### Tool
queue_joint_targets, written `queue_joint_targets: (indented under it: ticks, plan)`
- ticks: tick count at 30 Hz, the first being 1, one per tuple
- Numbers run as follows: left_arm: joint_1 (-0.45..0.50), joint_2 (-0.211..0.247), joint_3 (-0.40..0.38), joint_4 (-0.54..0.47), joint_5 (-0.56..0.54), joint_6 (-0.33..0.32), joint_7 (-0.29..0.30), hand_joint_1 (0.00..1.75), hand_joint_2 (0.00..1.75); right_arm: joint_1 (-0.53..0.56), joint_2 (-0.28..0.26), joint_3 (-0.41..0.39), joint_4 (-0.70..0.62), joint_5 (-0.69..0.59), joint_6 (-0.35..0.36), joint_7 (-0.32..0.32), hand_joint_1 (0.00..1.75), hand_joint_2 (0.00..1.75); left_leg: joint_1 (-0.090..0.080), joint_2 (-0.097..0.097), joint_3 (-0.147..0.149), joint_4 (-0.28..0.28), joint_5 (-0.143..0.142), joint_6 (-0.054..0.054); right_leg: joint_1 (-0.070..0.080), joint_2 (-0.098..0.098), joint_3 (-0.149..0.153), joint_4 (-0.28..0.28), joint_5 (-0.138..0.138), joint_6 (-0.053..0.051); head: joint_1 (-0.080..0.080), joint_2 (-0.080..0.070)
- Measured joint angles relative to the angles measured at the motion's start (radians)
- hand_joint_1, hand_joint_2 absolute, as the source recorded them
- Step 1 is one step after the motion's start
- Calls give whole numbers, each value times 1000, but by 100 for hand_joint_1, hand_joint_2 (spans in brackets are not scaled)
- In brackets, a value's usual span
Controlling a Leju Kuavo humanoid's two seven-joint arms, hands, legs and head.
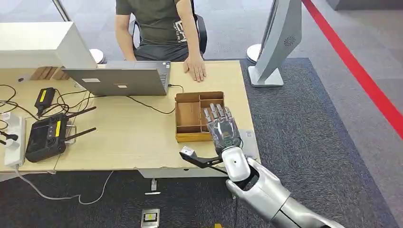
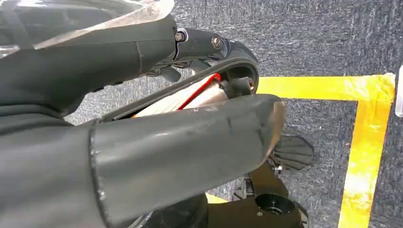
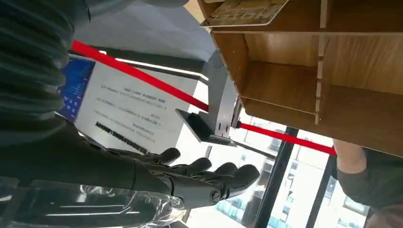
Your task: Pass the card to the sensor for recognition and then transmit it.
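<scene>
A wooden divided tray (image 1: 183,137) sits near the right end of the table. My right hand (image 1: 221,126) hovers over its right compartments, flat, fingers stretched out and holding nothing. In the right wrist view a tan printed card (image 3: 242,12) lies in a compartment of the tray (image 3: 285,85), and the hand's dark fingers (image 3: 204,175) stand apart from it. A small grey box on a black bracket (image 1: 187,152) juts out to the left from my right wrist. My left hand (image 2: 190,142) hangs over the carpet, thumb and fingers apart around nothing.
A person sits at the far side, one hand (image 1: 196,69) flat on the table beyond the tray. A laptop (image 1: 119,80), a black controller (image 1: 45,135), a power strip (image 1: 14,137) and cables cover the left half. A white stand (image 1: 275,42) rises on the carpet to the right.
</scene>
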Motion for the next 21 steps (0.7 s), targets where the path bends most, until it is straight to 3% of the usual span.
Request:
queue_joint_targets:
  ticks: [21]
  plan:
    - [-8, 5, -24, 0, -16, -3, 12, 0, 0, -16, -2, -7, 84, -42, 5, 3, 0, 175, 0, 0, 0, 0, 0, 0, 0, 0, 0, 0, 0, 0, 0, 0]
